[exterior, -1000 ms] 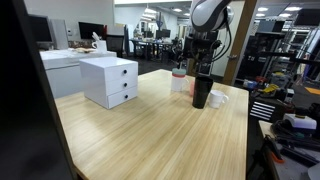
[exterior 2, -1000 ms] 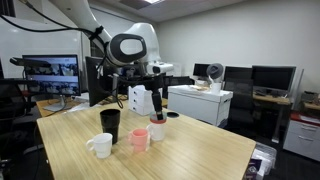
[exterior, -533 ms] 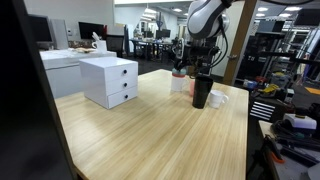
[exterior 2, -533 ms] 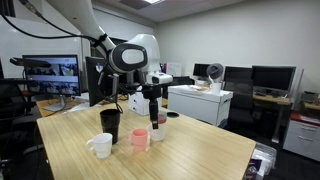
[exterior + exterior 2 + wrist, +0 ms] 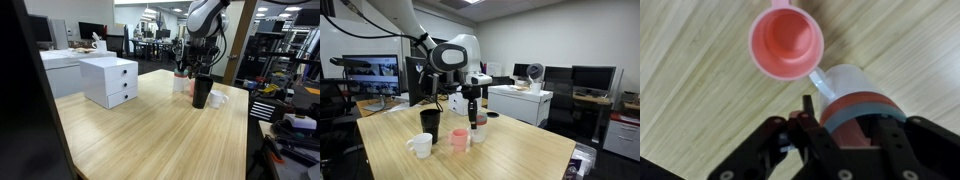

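Descent is the change since a second ago: the gripper [image 5: 472, 108], then hanging above the white cup with the red band [image 5: 855, 100], has dropped over its rim, one finger inside and one outside; its jaws, wide then, have drawn in to flank the band, though whether they already press it I cannot tell. That cup stands on the table [image 5: 520, 150] just beside the pink cup [image 5: 787, 42], not lifted; a grasp looks under way, not yet secured.
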Robot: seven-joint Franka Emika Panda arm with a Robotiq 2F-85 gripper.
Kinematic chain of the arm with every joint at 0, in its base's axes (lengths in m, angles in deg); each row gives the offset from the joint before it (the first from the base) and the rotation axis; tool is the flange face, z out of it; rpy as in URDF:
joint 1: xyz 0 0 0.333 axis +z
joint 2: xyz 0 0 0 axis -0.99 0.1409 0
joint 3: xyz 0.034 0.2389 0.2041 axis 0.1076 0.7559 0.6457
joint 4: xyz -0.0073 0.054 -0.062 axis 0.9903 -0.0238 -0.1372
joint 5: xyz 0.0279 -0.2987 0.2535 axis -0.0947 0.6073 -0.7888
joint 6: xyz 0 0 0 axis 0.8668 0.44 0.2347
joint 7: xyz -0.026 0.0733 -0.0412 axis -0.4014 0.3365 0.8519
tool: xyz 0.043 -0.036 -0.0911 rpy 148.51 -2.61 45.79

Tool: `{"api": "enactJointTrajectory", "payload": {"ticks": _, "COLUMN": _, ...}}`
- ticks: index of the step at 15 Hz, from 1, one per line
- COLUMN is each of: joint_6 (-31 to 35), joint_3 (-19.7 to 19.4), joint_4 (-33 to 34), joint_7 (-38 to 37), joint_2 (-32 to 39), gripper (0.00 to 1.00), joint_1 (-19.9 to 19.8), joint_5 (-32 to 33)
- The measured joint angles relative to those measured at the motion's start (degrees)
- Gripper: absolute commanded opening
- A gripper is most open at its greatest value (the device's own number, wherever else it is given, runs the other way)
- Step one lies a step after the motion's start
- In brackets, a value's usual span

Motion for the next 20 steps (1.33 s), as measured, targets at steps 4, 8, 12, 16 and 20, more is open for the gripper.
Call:
{"api": "enactJointTrajectory", "payload": {"ticks": 4, "joint_6": -0.1, "joint_3": 0.0, "joint_4": -1.7, "joint_7": 0.3, "joint_2": -1.3, "gripper": 0.02, "joint_1": 0.5, "joint_5": 0.0}}
{"api": "enactJointTrajectory", "payload": {"ticks": 8, "joint_6": -0.3, "joint_3": 0.4, "joint_4": -5.3, "joint_7": 0.7, "joint_2": -4.3, "gripper": 0.06, "joint_1": 1.1, "joint_5": 0.0}}
{"api": "enactJointTrajectory", "payload": {"ticks": 12, "joint_6": -0.5, "joint_3": 0.6, "joint_4": -9.1, "joint_7": 0.7, "joint_2": -7.5, "gripper": 0.06, "joint_1": 1.8, "joint_5": 0.0}}
{"api": "enactJointTrajectory", "payload": {"ticks": 16, "joint_6": -0.6, "joint_3": 0.9, "joint_4": -11.2, "joint_7": 0.7, "joint_2": -10.9, "gripper": 0.06, "joint_1": 2.9, "joint_5": 1.4}}
{"api": "enactJointTrajectory", "payload": {"ticks": 20, "joint_6": -0.6, "joint_3": 2.0, "joint_4": -11.3, "joint_7": 0.7, "joint_2": -15.3, "gripper": 0.06, "joint_1": 3.6, "joint_5": 3.5}}
